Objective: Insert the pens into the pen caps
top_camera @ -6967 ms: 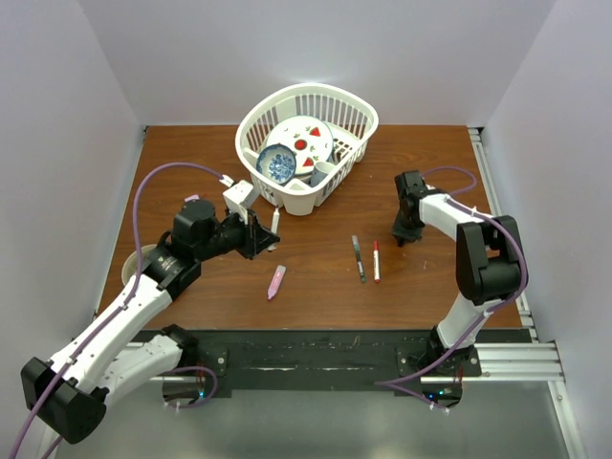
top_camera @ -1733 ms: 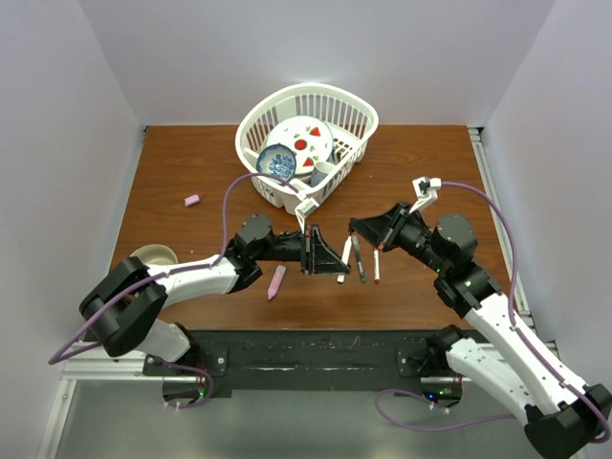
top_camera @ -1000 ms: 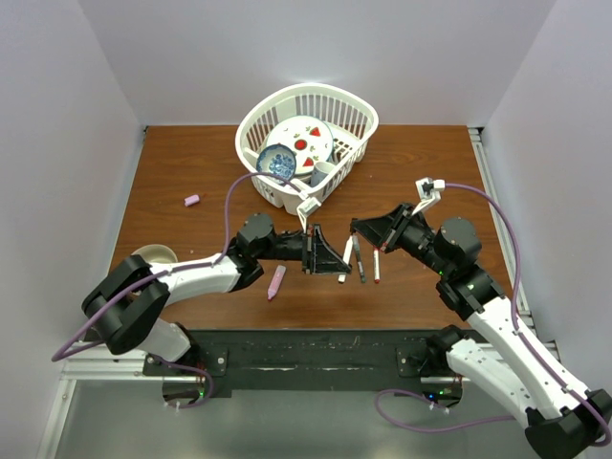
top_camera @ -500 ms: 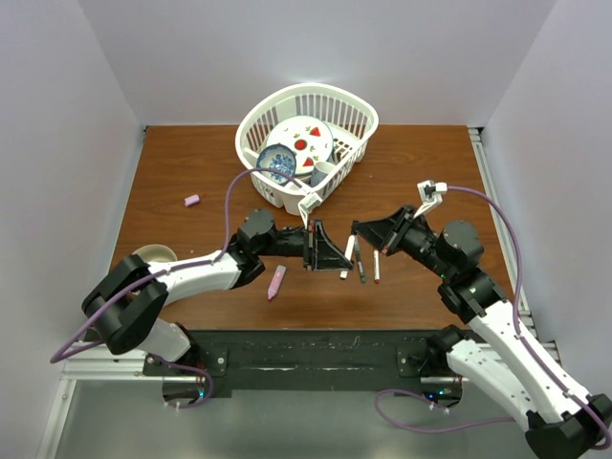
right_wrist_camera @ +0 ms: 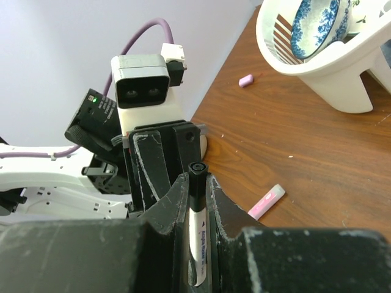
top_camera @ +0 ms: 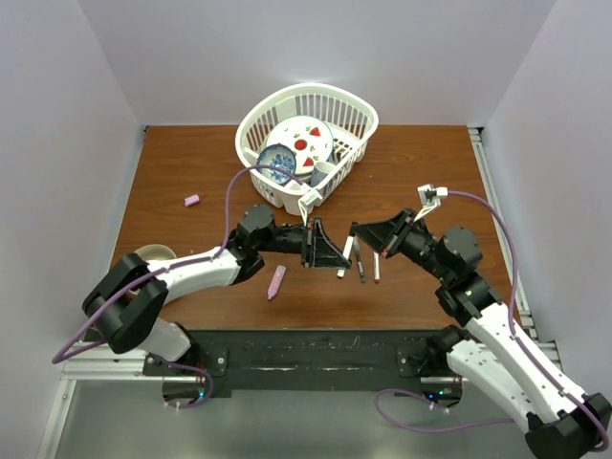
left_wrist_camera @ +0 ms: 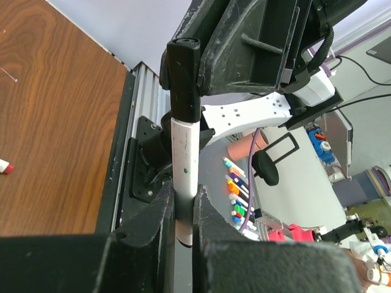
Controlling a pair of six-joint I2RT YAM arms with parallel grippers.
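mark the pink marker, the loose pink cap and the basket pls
pink marker [top_camera: 276, 281]: top external view, middle of its barrel.
pink cap [top_camera: 192, 201]: top external view, middle of the cap.
basket [top_camera: 316, 87]: top external view, far rim.

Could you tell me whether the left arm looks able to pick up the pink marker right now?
Probably not yet: the left gripper has its jaws shut on a white pen. The pink marker lies uncovered on the table beside that arm, otherwise unobstructed.
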